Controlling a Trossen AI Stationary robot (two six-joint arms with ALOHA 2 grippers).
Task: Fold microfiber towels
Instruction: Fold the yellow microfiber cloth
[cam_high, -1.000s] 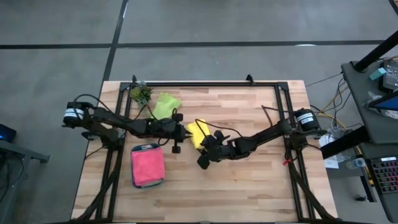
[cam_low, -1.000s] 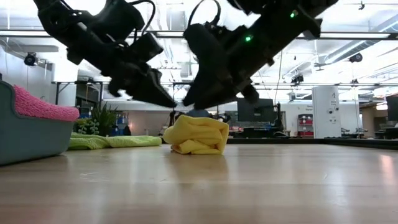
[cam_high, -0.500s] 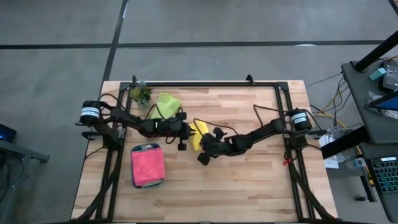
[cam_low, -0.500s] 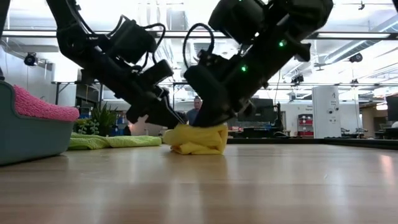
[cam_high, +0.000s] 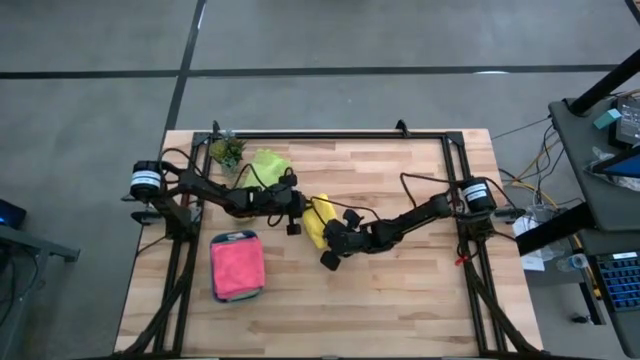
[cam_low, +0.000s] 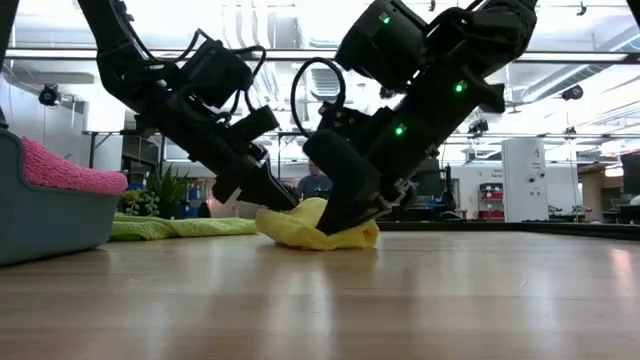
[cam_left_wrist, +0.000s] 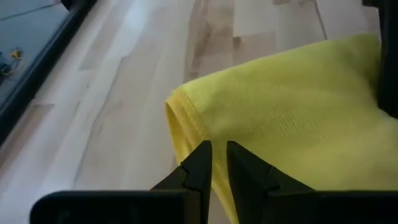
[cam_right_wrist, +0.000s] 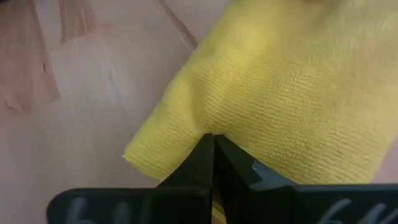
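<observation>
Wooden table (cam_high: 400, 300), both arms low at the yellow towel (cam_high: 319, 218), the right arm's fingers pinched on its edge.

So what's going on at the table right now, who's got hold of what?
Both arms are down on the yellow towel in the middle of the table. The right gripper is pinched shut on one of its corners; the left gripper is nearly closed at another edge. The pink towel sits in the teal tray, and the lime green towel lies by the potted plant.
</observation>
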